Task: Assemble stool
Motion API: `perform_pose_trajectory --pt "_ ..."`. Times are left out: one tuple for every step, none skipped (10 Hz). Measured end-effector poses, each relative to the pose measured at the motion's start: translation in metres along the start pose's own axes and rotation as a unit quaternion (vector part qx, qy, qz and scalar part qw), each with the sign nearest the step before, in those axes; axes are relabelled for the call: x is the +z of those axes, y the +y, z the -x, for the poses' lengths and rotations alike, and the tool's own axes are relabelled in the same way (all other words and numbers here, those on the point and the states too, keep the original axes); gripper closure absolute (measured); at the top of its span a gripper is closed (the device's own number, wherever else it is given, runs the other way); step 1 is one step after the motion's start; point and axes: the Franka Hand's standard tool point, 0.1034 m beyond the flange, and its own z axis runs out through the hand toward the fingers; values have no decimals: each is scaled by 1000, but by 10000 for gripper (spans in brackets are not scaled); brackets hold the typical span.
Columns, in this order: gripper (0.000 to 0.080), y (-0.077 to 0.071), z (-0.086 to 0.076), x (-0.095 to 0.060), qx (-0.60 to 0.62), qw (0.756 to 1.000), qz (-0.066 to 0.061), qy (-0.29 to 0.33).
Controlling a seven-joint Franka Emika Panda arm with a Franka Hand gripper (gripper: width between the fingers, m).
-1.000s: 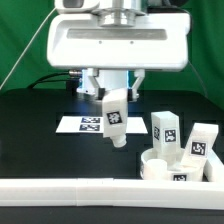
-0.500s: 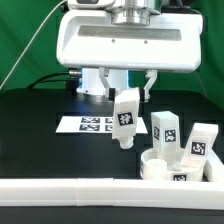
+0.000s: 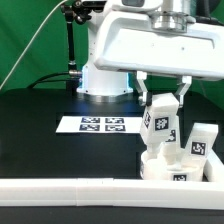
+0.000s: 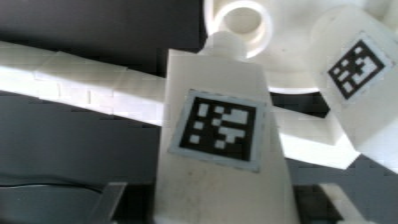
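Exterior view: leg [image 3: 160, 124] within claw [image 3: 163, 108], above seat [image 3: 152, 167]

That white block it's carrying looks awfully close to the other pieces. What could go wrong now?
The end effector carries the white blocky plastic leg close beside a standing white leg; it might knock that over. The carried leg looks slightly tilted, so it may seat badly on the round white seat disc.

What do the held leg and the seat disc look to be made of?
Held leg: likely moulded plastic, matte white, with uniform colour and crisp edges; its tag looks like a printed sticker. Seat disc: seemingly the same white plastic, with a smooth, evenly white rim. Look alone cannot confirm.
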Motion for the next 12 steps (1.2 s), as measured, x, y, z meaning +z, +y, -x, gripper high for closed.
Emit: perform_pose_trajectory --pt "472 1 -1 0 1 1000 1 5" --pt "472 0 -1 1 0 1000 0 5" --pt "472 -3 -2 0 -5 1000 1 10" --pt "472 -11 -2 0 -16 1000 0 23" --pt "472 -17 1 0 -25 999 -2 29" --pt "472 -19 3 1 -31 999 -2 28" --pt "472 -18 3 1 -29 999 -2 28" --pt "472 -19 4 2 -29 999 -2 28" --pt "472 -19 4 2 -29 999 -2 27" --pt "472 -21 4 3 -31 999 -2 31" --pt "472 -20 4 4 -36 999 -1 31" --pt "472 -17 5 6 -42 999 1 30"
